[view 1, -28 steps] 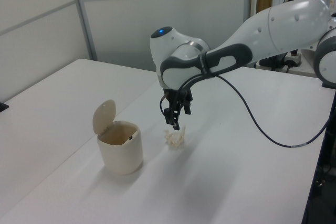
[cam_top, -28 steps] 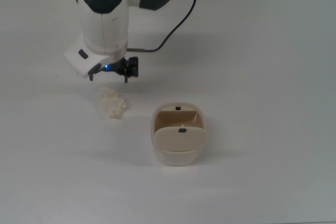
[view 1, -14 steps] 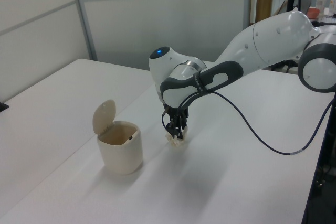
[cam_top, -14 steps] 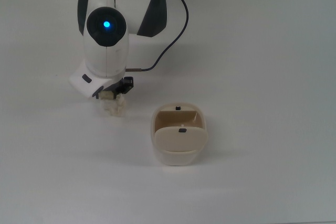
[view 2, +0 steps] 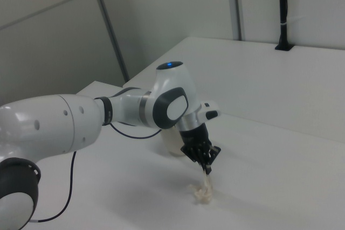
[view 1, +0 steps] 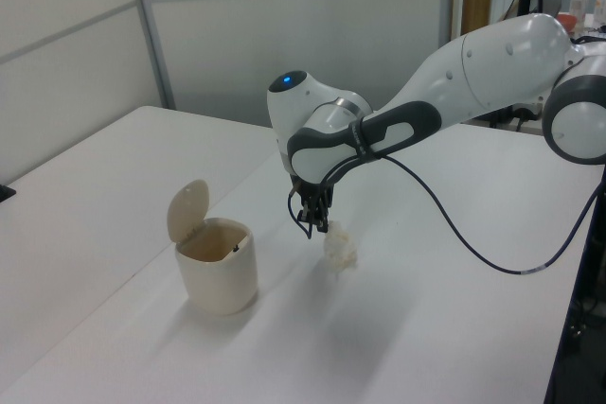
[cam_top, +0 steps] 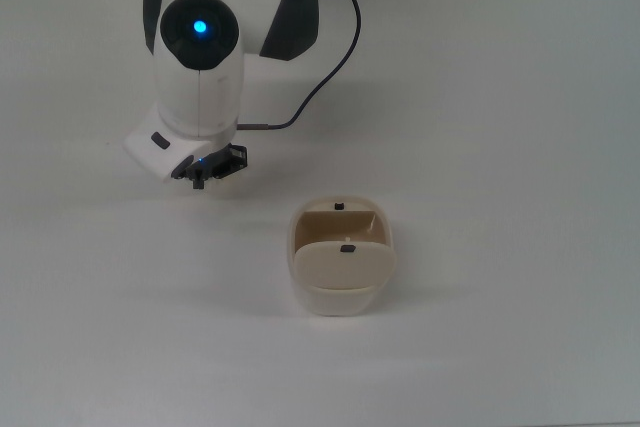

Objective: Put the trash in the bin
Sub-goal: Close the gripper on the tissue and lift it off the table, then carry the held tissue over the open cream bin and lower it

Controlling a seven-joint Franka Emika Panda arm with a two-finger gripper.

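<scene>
The beige bin (cam_top: 340, 292) stands in the middle of the white table, its flap lid (view 1: 187, 211) tipped up and the mouth open. In the right view only a sliver of the bin (view 2: 171, 145) shows behind the arm. My gripper (view 1: 315, 227) hovers to the left view's right of the bin, shut on a thin end of the crumpled cream-white trash (view 1: 339, 247). The wad dangles below the fingertips (view 2: 207, 169) as a lumpy clump (view 2: 204, 192). In the top view the gripper (cam_top: 205, 175) sits up and left of the bin, and the hand hides the trash.
A black cable (cam_top: 325, 67) loops from the hand back to the arm's base at the table's far edge. The white table (cam_top: 500, 147) spreads wide on all sides of the bin. Grey wall panels stand behind it.
The gripper came down onto the wad, closed on it, and has risen again. The trash has left its spot on the table and now hangs from the fingers.
</scene>
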